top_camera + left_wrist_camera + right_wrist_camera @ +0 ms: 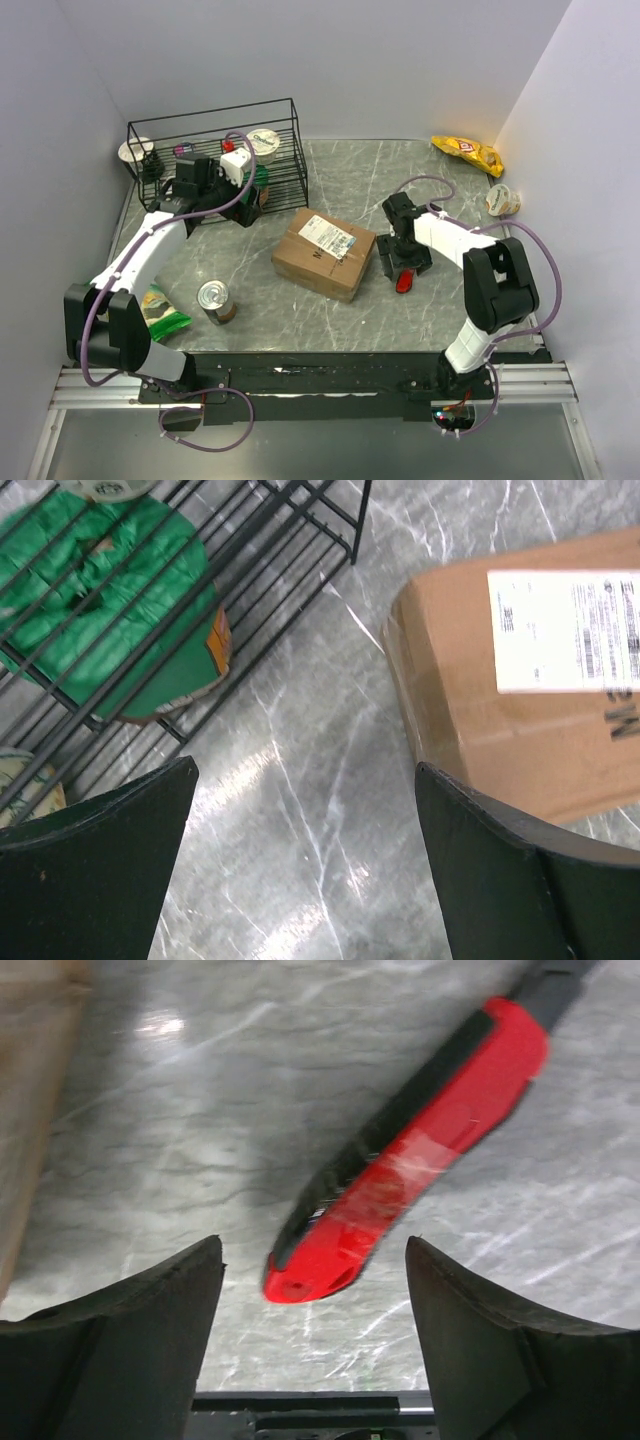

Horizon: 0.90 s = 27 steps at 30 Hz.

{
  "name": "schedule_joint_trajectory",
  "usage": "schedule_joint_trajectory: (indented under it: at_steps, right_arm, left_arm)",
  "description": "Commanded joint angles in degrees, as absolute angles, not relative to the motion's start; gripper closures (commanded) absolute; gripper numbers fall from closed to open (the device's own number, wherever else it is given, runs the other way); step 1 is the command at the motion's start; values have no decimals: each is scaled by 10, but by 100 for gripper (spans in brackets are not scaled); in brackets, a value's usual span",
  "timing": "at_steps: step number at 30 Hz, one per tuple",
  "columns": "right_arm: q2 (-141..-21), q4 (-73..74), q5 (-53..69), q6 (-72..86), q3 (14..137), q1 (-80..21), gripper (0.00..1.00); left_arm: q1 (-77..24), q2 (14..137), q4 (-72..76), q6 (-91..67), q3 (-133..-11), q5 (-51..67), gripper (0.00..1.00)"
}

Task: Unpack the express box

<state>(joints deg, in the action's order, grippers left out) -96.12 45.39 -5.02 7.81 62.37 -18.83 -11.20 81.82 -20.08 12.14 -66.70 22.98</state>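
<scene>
1. Grey marble-veined table [330, 165], pale walls on three sides; both arms are bolted at the near edge.
2. Express box [324, 254] sits flat near the middle of the table, between the two arms, flaps shut.
3. Its long axis runs on a diagonal: the left end is farther back, toward the wire basket [215, 115]; the right end is nearer, toward the right arm.
4. White label [328, 237] faces up on the top, nearer the back edge and skewed with the box.
5. Left fingers [440, 810] are spread wide and hold nothing. They hang over bare table between the basket's corner and the box's left end. In the left wrist view that end of the box lies just beyond the right-hand finger.
6. Right fingers [200, 1270] are also wide apart, gripping nothing. They sit low over a red utility knife [410, 1150] that lies on the table just right of the box. The knife's butt end lies between the two tips, and neither tip appears to touch it.
7. Knife's length slants away from the fingers.
8. Elsewhere: a can [214, 300] stands near the front left, with a green packet [160, 310] beside it. A yellow bag [467, 152] lies at the far right.
</scene>
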Motion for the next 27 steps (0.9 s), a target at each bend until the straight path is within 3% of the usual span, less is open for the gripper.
schedule_joint_trajectory:
  at_steps: [1, 8, 27]
  right_arm:
    - [-979, 452, -137, 100, 611, -190, 24]
    - [-917, 474, -89, 107, 610, -185, 24]
    - [-1026, 460, -96, -39, 644, -177, 23]
  left_arm:
    - [-113, 823, -177, 116, -699, 231, 4]
    - [-112, 802, -186, 121, -689, 226, 3]
    - [-113, 808, -178, 127, -693, 225, 4]
